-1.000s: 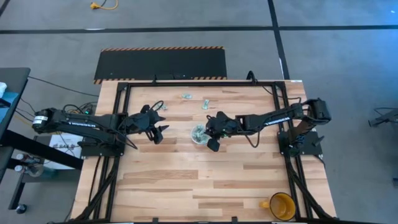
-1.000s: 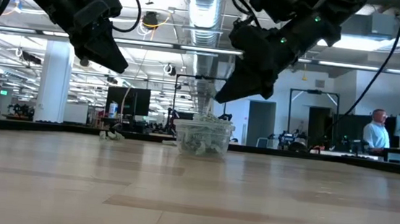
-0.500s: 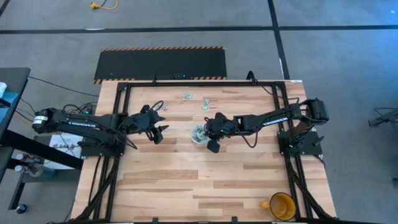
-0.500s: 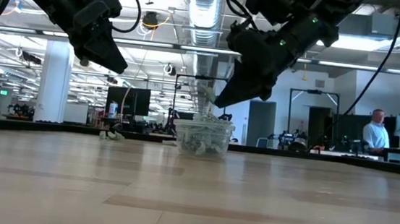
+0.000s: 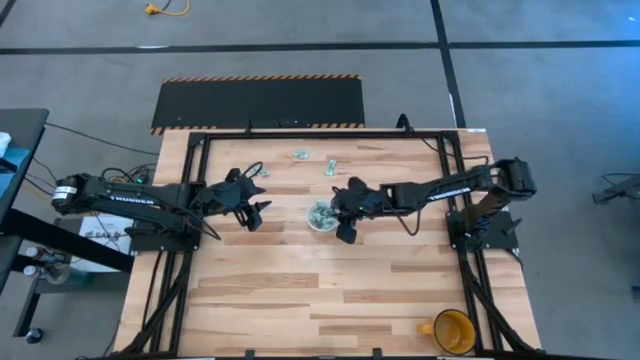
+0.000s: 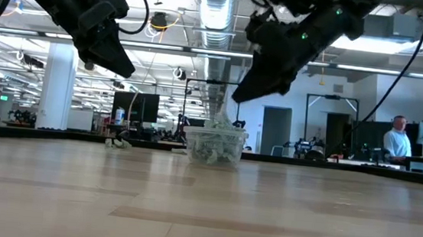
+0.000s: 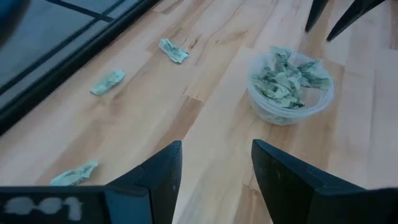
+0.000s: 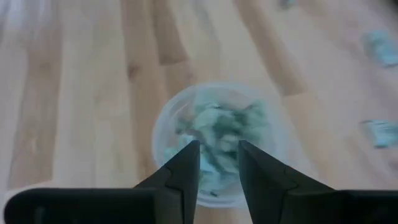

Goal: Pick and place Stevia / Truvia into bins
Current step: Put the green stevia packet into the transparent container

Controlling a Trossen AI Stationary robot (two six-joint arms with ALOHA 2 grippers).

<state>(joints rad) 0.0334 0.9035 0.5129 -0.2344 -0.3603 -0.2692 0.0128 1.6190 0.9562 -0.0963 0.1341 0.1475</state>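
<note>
The clear plastic cup (image 5: 320,216) stands near the table's middle and is heaped with pale green sachets (image 7: 287,78). It also shows in the low view (image 6: 214,145) and the right wrist view (image 8: 217,134). Three loose sachets lie flat toward the far edge (image 5: 299,154) (image 5: 330,167) (image 7: 74,174). My right gripper (image 5: 345,222) (image 6: 246,89) hovers open just above the cup's right side, its fingers (image 8: 186,168) empty. My left gripper (image 5: 256,208) (image 7: 216,180) hangs open above the table, left of the cup.
A yellow-orange mug (image 5: 452,330) stands at the near right corner. A dark metal frame (image 5: 320,132) runs along the table's far and side edges. Bare wood lies between the cup and the near edge. A person (image 6: 399,136) stands far off in the room.
My right gripper has risen a little above the cup and opened partway. The cup and the loose sachets have kept their places.
</note>
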